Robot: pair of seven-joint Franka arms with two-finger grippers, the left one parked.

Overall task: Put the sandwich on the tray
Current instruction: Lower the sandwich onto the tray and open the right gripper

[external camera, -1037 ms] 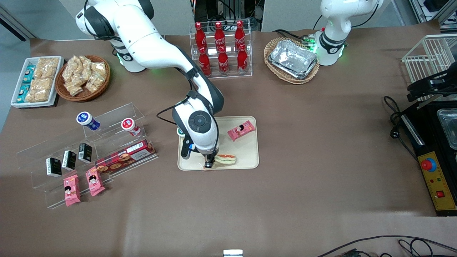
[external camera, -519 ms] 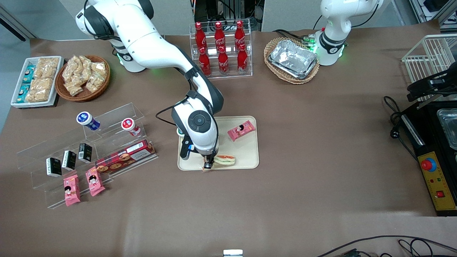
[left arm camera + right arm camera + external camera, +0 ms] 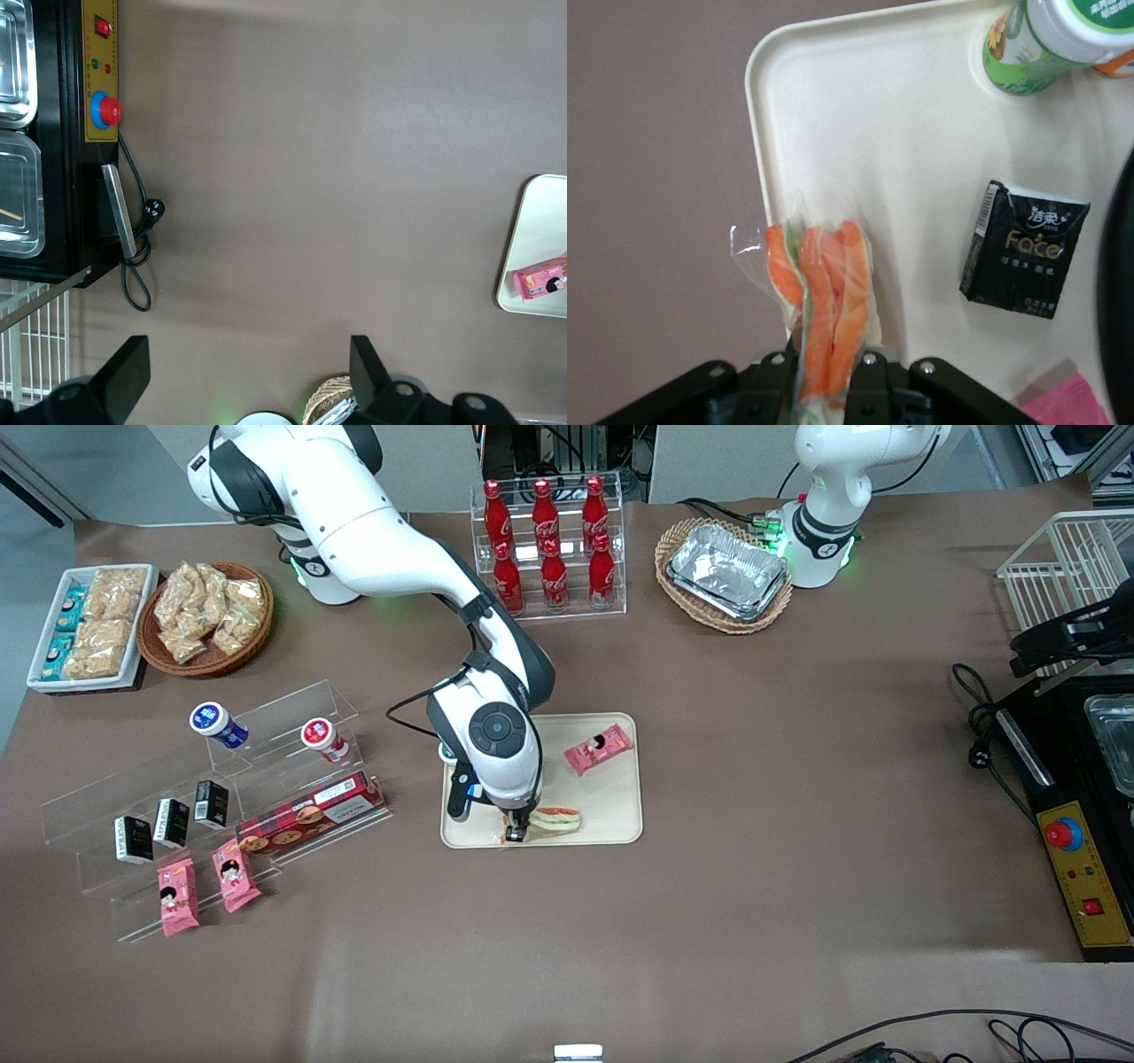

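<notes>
Over the tray's (image 3: 620,802) edge nearest the front camera, the gripper (image 3: 516,831) is clamped on the sandwich (image 3: 556,820), fingers pressing the wrapped wedge from both sides. The wrist view shows the sandwich's filling edge; its gripped end is visible between the fingers at the bottom of the frame. The arm's body hides part of the tray from the front, where a black packet (image 3: 1023,248) and a green-labelled bottle (image 3: 1045,40) stand. A pink snack packet (image 3: 599,748) lies farther from the camera.
</notes>
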